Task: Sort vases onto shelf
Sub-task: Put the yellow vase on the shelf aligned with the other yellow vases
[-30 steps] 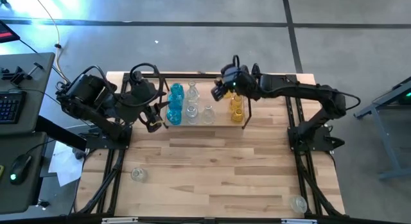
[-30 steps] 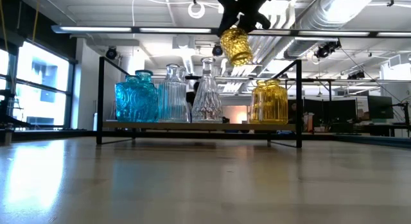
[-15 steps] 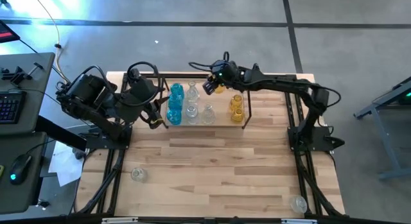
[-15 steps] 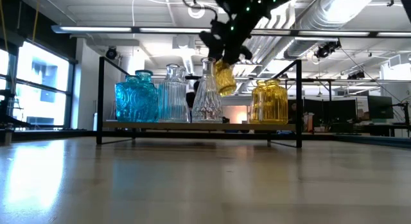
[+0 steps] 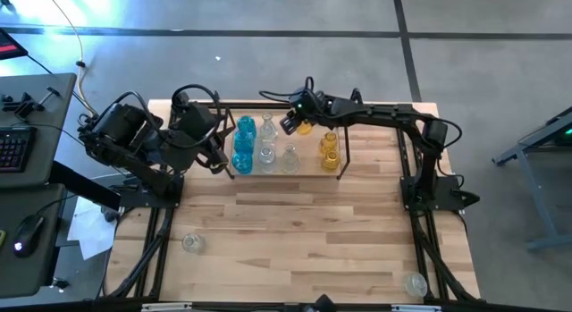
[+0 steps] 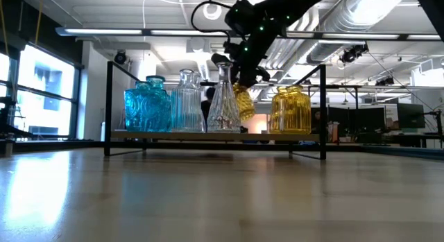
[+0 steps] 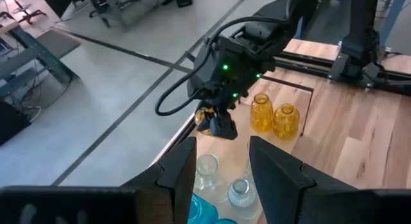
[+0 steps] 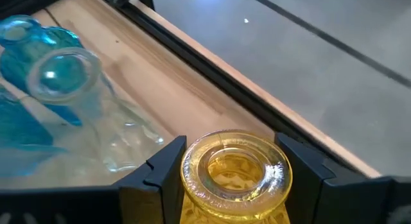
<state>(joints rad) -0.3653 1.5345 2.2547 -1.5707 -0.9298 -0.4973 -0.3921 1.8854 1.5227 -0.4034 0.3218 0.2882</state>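
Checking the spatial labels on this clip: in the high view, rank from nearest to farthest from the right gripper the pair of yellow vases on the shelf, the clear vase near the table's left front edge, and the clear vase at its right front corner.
Right gripper holds a yellow vase over the shelf.
1. Yellow pair: shelf's right end.
2. Clear vase: left front edge.
3. Clear vase: right front corner.

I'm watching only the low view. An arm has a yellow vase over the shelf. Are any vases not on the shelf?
Observer: Yes. The high view shows two clear vases on the table, near the corners far from the shelf.
Operator: Where's the other arm?
Observer: The left gripper waits at the shelf's left end, open and empty.
Operator: Is the yellow vase gripped firmly?
Observer: The right wrist view shows the right gripper with a finger on each side of the yellow vase, at its neck.
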